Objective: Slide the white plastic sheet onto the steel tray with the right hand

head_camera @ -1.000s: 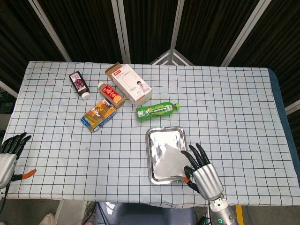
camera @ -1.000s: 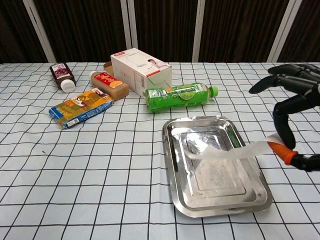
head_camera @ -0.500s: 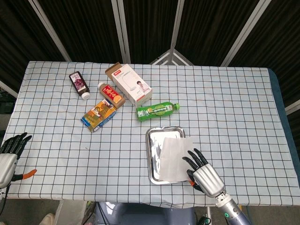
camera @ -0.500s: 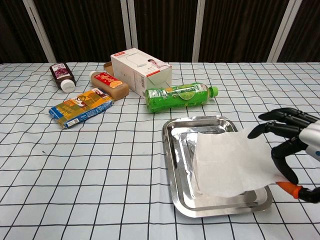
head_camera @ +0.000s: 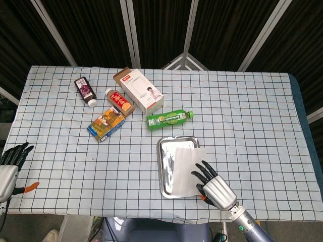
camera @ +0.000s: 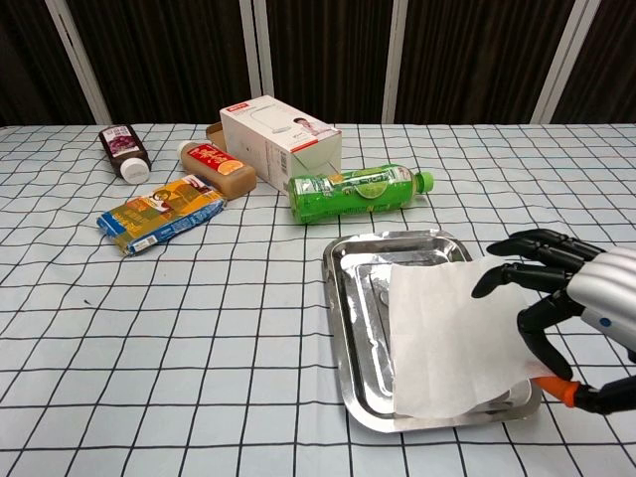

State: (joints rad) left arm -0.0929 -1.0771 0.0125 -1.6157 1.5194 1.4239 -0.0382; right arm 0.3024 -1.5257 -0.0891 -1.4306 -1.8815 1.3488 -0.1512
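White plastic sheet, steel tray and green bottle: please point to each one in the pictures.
white plastic sheet (camera: 447,338), chest view, middle of the sheet.
steel tray (camera: 350,343), chest view, bare left side of the tray.
green bottle (head_camera: 169,119), head view, label on the bottle's body.

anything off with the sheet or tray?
The sheet sits askew on the tray: its right edge overhangs the rim by the right hand, leaving the left strip of the tray bare.

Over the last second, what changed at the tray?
The white plastic sheet, earlier lifted and still pinched, now lies draped over the steel tray, overhanging its right rim. The right hand lowered and shifted left, fingers over the sheet's edge. The left hand, bottles and boxes stayed put.
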